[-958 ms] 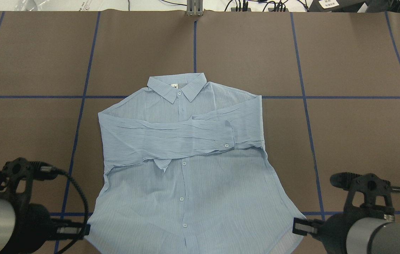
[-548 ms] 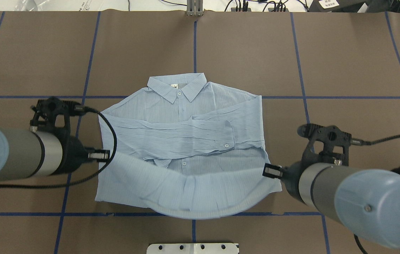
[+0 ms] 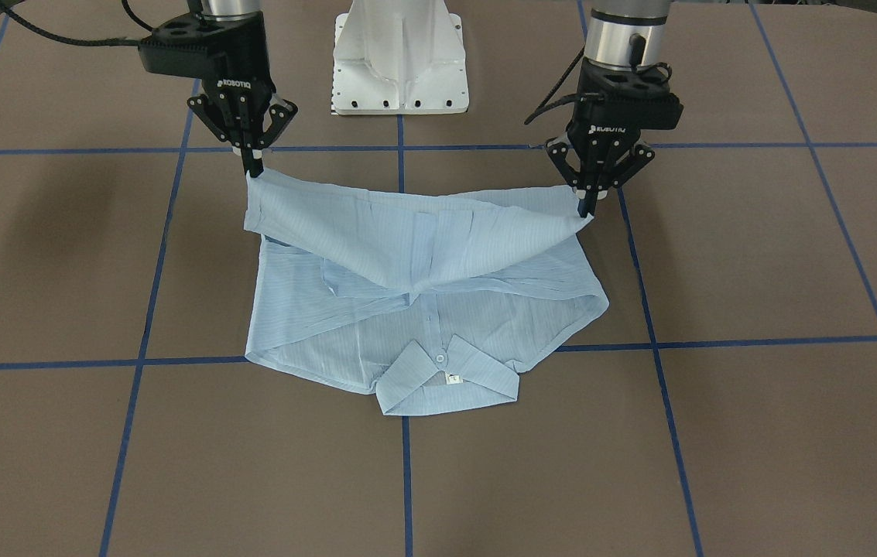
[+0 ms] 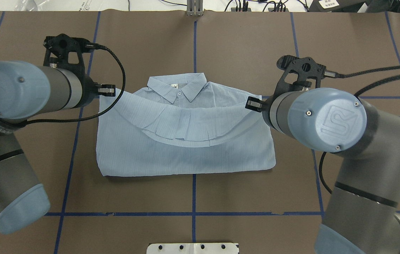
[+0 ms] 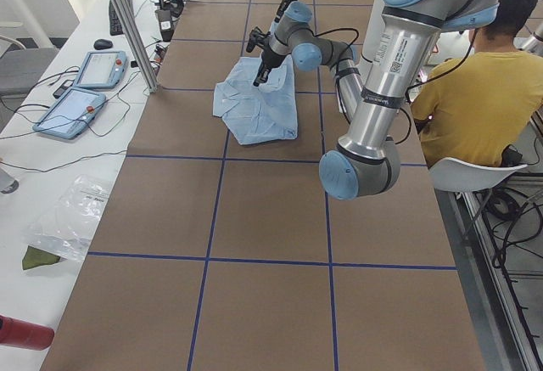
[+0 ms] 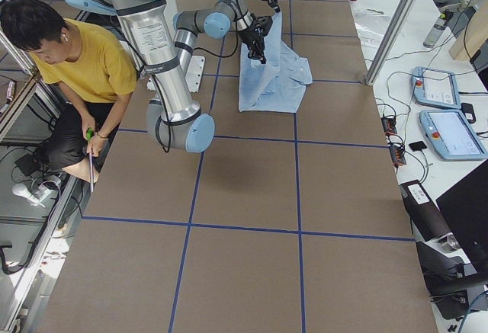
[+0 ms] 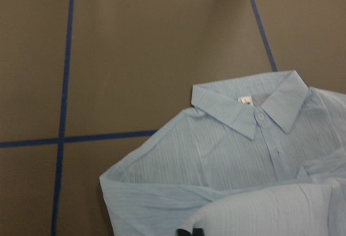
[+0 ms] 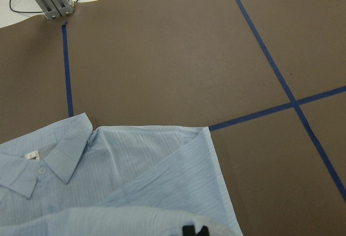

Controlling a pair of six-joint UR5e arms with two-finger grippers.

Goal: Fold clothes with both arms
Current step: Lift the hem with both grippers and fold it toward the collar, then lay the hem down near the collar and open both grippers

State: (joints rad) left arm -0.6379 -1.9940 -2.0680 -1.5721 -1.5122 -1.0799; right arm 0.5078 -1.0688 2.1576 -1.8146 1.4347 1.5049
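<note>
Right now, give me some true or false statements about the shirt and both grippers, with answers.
1. The left gripper and the right gripper both have fingers shut on the shirt. True.
2. The lifted hem sags in the middle between them. True.
3. The hem already covers the collar. False: the collar lies uncovered.
4. The neck label is hidden. False: it shows inside the collar.

Left tool (image 3: 585, 203) and right tool (image 3: 251, 164), both tilted well off straight down, jaws pinched together, held well apart
</note>
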